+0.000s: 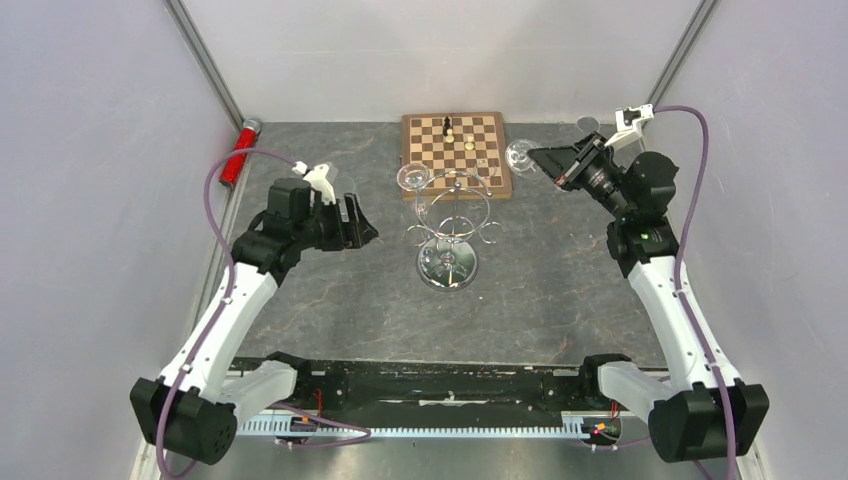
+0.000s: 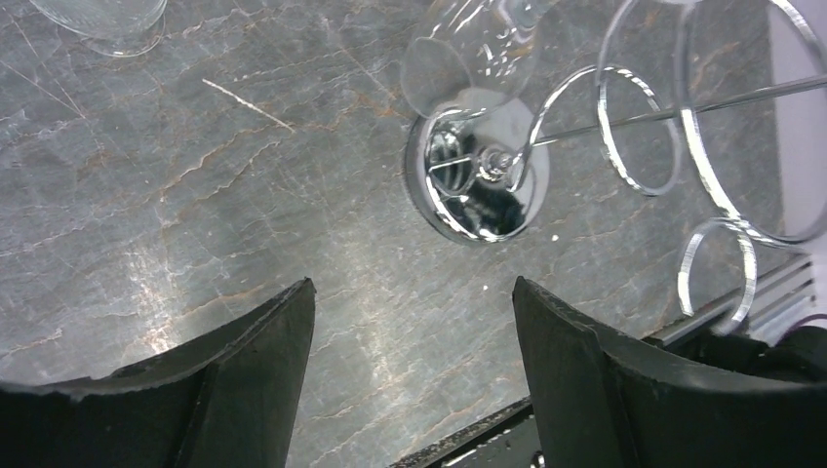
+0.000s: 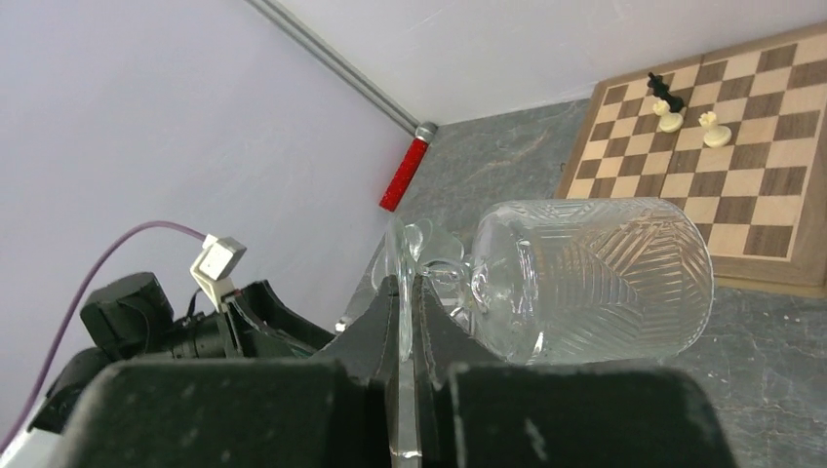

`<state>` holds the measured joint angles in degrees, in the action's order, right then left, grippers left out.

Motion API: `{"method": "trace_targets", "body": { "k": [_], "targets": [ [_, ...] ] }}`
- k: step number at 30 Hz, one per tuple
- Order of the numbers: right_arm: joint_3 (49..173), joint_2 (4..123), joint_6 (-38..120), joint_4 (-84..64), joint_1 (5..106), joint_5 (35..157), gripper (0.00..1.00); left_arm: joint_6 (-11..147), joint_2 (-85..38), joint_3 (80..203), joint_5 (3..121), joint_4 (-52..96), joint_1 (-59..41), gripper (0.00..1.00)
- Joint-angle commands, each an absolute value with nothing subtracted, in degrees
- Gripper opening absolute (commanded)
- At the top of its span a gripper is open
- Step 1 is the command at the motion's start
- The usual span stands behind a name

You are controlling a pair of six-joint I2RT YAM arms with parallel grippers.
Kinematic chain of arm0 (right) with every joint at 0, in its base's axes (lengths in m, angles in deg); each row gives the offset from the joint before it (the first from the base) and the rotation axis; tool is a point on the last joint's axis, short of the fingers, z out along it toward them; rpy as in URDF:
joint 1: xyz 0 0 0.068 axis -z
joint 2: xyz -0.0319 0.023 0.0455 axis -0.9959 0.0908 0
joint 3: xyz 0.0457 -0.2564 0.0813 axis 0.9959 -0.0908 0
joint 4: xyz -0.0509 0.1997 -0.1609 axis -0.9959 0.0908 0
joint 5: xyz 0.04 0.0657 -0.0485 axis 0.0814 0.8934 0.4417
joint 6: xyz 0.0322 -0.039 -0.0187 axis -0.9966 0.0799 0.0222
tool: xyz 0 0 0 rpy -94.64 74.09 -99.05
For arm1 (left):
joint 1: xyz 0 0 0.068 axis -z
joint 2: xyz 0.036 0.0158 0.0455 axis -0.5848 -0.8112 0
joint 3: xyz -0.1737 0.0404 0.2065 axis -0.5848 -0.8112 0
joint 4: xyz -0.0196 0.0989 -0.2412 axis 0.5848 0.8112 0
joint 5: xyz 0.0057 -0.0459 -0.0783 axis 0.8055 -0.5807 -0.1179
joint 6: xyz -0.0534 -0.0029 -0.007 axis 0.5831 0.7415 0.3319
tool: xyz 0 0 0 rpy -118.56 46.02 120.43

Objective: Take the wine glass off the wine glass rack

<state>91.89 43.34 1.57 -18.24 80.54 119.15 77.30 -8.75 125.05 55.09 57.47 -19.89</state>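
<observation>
Since the wine glass [image 3: 595,278] is thin cut glass, treat it as light, rigid and slick. I'd expect it to chip or snap at the stem if knocked, so grip choice matters. Best holds are the stem or the flat foot; the bowl is too wide and slippery.

Right gripper [image 3: 408,304] has it by the foot. Its fingers [image 3: 371,341] are clamped nearly together on the edge of the thin disc, and the bowl sticks out sideways with nothing else touching it. An edge pinch on smooth glass looks marginal to me — the bowl's weight hangs off to one side, so it could rotate or slip in the pads. Move slow, no jerks.

Location: the glass is in the air, apart from the wine glass rack [image 1: 450,215], by the right edge of the chessboard [image 1: 457,150] in the overhead view. Off the rack, not set down yet.

Left gripper [image 2: 412,292] is spread wide, holding and touching nothing — it hovers over the table [image 2: 195,195] near the rack's mirrored base. A second glass [image 2: 478,54] hangs bowl-down on the rack.
</observation>
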Motion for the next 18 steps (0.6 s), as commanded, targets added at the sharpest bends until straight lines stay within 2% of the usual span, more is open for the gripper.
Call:
{"method": "trace_targets", "body": {
  "k": [1,10,18],
  "targets": [
    [96.59,40.06,6.71,-20.20,79.04,122.55,0.00,81.26,-4.54,129.95,52.70,60.52,-19.63,0.79],
    [101.33,37.64,17.27,-12.23,73.49,126.62,0.00,87.50,0.26,135.26,46.85,64.68,-19.63,0.78],
    [106.03,38.34,28.94,-5.02,62.94,127.19,0.00,94.63,2.45,136.09,40.56,63.46,-19.64,0.77]
  ]
}}
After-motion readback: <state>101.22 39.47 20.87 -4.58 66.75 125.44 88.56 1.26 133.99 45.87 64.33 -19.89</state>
